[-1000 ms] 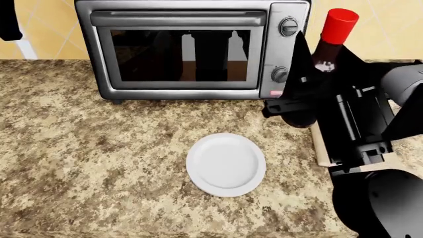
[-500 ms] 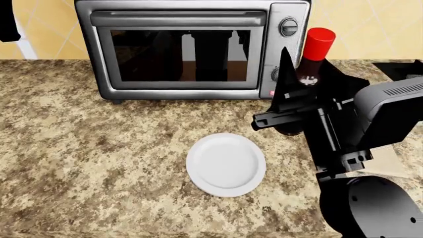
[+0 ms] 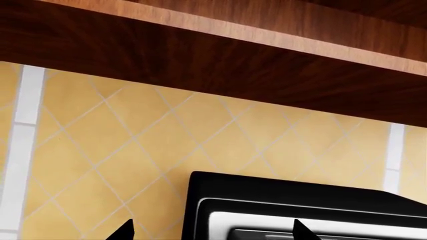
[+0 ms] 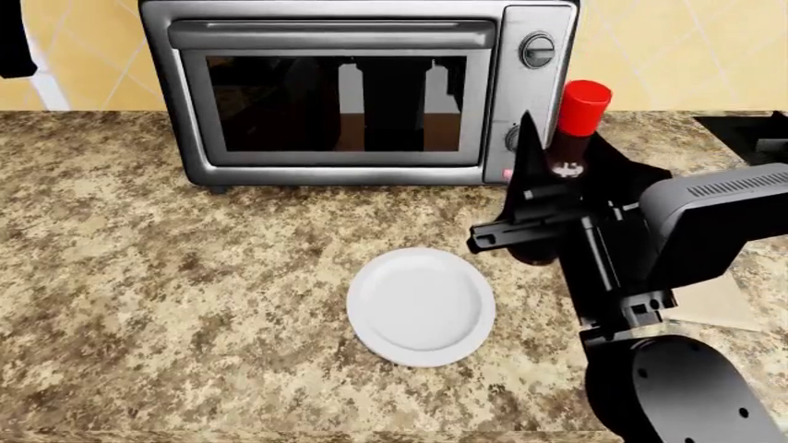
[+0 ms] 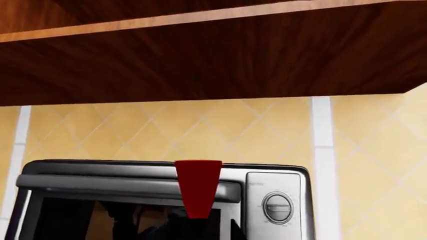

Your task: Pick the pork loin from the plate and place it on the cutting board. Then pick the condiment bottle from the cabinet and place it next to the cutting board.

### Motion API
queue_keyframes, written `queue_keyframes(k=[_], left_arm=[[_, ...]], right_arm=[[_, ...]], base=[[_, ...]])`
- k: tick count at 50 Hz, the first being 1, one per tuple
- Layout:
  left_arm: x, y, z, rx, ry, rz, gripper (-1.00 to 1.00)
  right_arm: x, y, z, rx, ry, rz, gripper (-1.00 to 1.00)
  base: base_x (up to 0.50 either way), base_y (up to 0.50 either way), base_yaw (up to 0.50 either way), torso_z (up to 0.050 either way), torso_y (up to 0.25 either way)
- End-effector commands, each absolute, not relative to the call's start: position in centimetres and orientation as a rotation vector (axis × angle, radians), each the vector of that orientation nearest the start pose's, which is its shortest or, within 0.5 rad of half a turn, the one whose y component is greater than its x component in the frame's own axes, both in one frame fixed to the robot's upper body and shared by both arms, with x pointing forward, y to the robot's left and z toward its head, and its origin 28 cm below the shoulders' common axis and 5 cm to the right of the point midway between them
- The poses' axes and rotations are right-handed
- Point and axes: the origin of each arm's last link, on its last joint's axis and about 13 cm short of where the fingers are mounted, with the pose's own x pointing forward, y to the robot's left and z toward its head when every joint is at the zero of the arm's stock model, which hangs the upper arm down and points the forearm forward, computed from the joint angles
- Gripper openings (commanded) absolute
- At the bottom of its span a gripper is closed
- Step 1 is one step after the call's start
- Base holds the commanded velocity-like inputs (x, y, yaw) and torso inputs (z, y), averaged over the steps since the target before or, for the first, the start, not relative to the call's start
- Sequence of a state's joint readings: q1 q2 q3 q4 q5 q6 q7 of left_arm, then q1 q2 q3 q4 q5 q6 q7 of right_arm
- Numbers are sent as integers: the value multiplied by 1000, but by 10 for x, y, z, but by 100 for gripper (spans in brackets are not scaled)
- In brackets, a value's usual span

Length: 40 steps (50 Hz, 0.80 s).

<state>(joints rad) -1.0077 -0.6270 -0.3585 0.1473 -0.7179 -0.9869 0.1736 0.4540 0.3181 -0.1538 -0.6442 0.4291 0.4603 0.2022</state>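
Head view: right gripper (image 4: 542, 208) pinching the bottle (image 4: 564, 157).
Lower it upright beside the board (image 4: 714, 305); left pincer unseen.

Plate (image 4: 422, 306) before toaster oven (image 4: 357, 90)

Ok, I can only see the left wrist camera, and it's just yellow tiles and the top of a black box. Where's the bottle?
Observer: The right gripper is holding the condiment bottle upright, in front of the toaster oven's knobs.
Operator: Is the meat on the plate?
Observer: No, the plate is bare white, with nothing on it.
Operator: So where's the cutting board?
Observer: Only a tan corner of the cutting board shows, behind the right arm. I can't see the pork loin in any view.
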Motion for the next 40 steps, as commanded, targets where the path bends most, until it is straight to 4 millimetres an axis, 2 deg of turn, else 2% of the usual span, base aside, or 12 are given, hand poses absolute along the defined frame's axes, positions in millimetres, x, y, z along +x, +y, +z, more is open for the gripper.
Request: queue_keyframes(k=[1,40], left_arm=[[269,380,316,-160,-371,-123,100],[270,381,316,-159,-371,-116,100]], right_arm=[[241,-100,201,36,-528,196,-100],[249,-102,180,26,-507,165,-100]], base=[[0,0,0,0,0],[0,0,0,0,0]])
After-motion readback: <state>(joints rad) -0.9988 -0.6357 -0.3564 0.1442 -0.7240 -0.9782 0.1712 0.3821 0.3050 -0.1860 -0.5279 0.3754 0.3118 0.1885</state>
